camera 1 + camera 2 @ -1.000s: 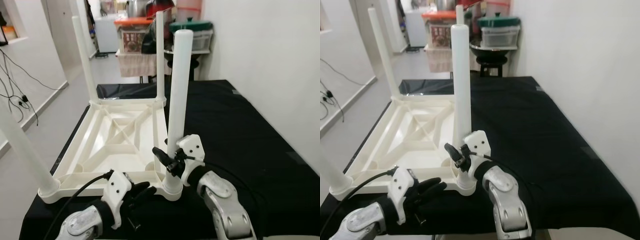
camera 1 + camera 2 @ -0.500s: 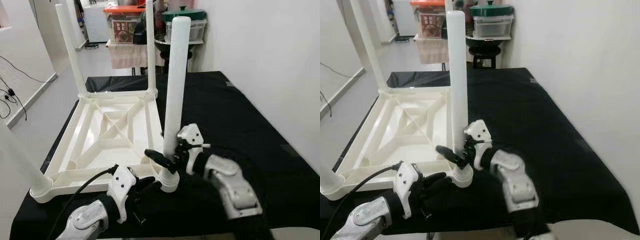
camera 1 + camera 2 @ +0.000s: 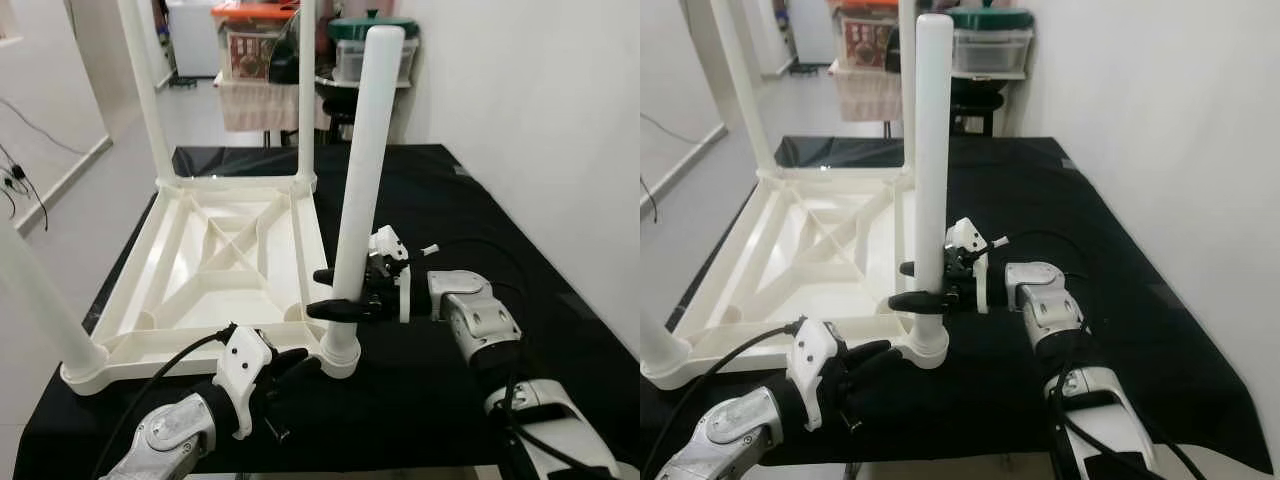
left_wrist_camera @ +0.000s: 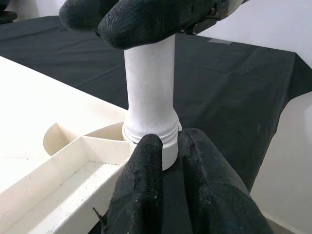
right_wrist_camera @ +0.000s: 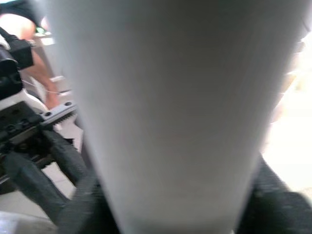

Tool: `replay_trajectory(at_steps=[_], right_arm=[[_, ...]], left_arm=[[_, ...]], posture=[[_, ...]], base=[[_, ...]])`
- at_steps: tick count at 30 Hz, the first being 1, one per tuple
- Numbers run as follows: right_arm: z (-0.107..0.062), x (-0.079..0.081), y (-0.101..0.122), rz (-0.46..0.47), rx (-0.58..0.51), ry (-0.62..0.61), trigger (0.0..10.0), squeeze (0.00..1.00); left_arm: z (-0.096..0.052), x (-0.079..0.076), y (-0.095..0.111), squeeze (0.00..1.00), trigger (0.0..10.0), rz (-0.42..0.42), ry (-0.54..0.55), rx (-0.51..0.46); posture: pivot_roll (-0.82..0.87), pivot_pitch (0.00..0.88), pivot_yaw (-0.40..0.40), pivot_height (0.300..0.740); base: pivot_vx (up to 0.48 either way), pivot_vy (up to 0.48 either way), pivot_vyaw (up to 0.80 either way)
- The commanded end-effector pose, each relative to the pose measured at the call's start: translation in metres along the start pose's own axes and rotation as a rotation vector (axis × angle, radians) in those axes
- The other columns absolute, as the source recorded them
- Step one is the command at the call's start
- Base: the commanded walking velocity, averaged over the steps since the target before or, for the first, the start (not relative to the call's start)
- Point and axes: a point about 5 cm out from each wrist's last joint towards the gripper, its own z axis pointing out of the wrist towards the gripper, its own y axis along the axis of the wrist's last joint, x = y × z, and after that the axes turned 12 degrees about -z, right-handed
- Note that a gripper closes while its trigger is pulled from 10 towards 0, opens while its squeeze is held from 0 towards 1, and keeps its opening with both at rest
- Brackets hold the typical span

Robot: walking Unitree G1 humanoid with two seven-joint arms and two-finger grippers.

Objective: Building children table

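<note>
Since a second ago, the right arm has swung out from close under the camera to reach in sideways from the right, and the white leg it holds now leans further to the right in its socket. Right gripper (image 3: 335, 291) is closed around the lower part of that near-right leg (image 3: 362, 170), one black finger in front of the tube and one behind it, just above the round socket collar (image 3: 340, 356). In the right wrist view the leg (image 5: 165, 112) is blurred and very close between the fingers (image 5: 53, 161). Left gripper (image 3: 290, 362) is held above the black cloth (image 3: 470, 220) at the near edge of the bench, its two fingers (image 4: 141, 190) pressed together with nothing between them, tips touching or just beside the base of the same collar (image 4: 156, 139). An upturned white tabletop (image 3: 225, 260) rests on the cloth, covering the left half of the bench, its ribbed underside facing up. Two far legs (image 3: 145, 90) rise from its far corners, and another leg (image 3: 40, 310) leans at the near-left corner. Beyond the far edge stands a stack of storage boxes (image 3: 255, 45).
</note>
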Motion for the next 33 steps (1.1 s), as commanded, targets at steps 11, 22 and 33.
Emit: replay_trajectory(at_steps=[11,22,33], right_arm=[[-0.014,0.012,-0.013,-0.008,-0.115,-0.068,0.0,0.0],[0.041,0.061,-0.047,0.09,0.18,-0.891,0.0,0.0],[0.056,0.075,-0.034,0.149,0.024,-0.501,10.0,1.0]], left_arm=[[-0.003,0.003,-0.003,0.0,10.0,0.003,0.006,0.013],[-0.006,0.005,-0.006,0.0,10.0,-0.004,-0.008,0.037],[0.001,0.001,-0.007,0.0,10.0,0.0,-0.028,0.034]], posture=[[0.1,0.0,-0.051,0.74],[0.04,0.0,-0.012,0.74],[0.06,0.0,-0.024,0.74]], base=[[0.0,0.0,0.0],[0.0,0.0,0.0],[0.0,0.0,0.0]])
